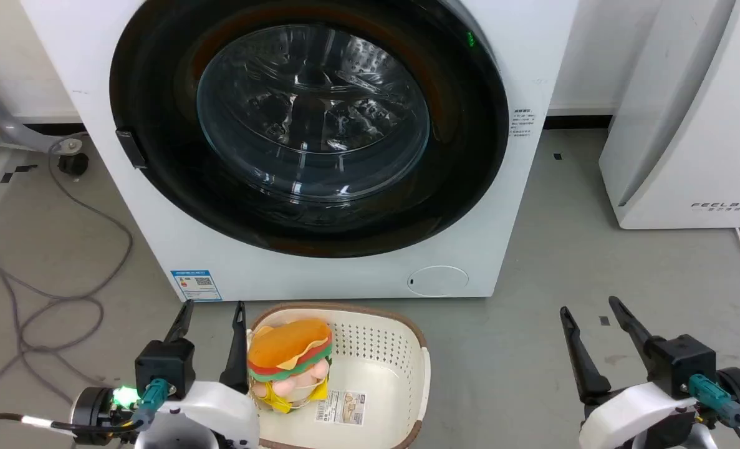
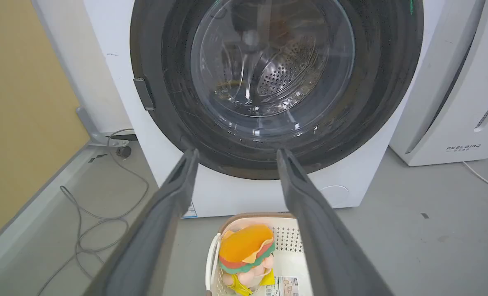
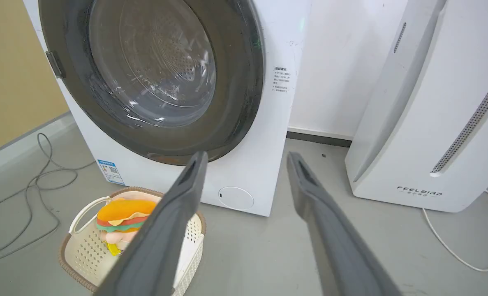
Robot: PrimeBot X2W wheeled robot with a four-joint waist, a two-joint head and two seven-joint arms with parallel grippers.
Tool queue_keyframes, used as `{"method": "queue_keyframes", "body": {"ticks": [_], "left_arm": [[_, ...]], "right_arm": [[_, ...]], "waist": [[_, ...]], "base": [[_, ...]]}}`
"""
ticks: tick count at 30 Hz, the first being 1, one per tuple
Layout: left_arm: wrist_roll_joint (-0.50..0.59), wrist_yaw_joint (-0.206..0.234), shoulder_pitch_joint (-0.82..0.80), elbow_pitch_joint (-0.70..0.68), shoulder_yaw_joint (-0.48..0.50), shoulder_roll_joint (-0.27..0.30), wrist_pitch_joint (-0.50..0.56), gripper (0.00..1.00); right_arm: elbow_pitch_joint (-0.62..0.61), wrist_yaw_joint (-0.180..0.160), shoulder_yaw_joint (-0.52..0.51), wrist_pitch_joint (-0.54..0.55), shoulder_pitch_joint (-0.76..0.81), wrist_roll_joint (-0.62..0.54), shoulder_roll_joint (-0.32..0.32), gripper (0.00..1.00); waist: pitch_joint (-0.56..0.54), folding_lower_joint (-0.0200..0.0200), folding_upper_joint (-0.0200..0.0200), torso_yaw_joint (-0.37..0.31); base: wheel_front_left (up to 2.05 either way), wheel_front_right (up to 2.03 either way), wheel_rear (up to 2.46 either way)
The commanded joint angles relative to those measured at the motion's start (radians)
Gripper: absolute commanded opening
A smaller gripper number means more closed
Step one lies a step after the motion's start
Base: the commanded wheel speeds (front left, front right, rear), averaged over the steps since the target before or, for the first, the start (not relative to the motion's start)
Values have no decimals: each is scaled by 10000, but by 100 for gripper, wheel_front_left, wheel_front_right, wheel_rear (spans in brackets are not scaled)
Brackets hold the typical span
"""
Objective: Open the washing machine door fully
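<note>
Both sets of long dark fingers, on my left gripper and right gripper, hang spread and empty above the floor. Ahead, the large round glossy black door sits shut on the white washing machine. I judge that reaching its small dark left-edge tab comes next.

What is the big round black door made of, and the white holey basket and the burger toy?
The big round black washing machine door: probably glossy plastic around a clear glass-like bowl showing reflections. The cream perforated basket: likely hard moulded plastic, neat hole rows. The orange burger toy: seemingly soft plush, matte and puffy.
</note>
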Motion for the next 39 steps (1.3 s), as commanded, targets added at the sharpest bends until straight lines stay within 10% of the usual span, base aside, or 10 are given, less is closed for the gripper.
{"method": "queue_keyframes", "body": {"ticks": [1, 2, 17, 39], "left_arm": [[-73, -42, -61, 77, -51, 0, -119, 100], [-86, -45, -69, 102, -76, 0, -142, 100], [-285, -42, -176, 374, -420, 5, -466, 100], [-604, 68, -449, 591, -820, 64, -907, 100]], "right_arm": [[25, 0, -10, -73, 96, 100, 0, 74], [33, 1, -9, -86, 108, 118, 0, 0], [88, 1, 32, -315, 234, 1264, 1, 0], [304, 3, -337, -810, -1084, 7639, -197, 0]], "waist": [[-4, 0, 0, -2], [-7, 0, 0, -4], [-31, 0, 0, -14], [283, 0, 0, -84]], "base": [[0, 0, 0], [0, 0, 0], [0, 0, 0], [0, 0, 0]]}}
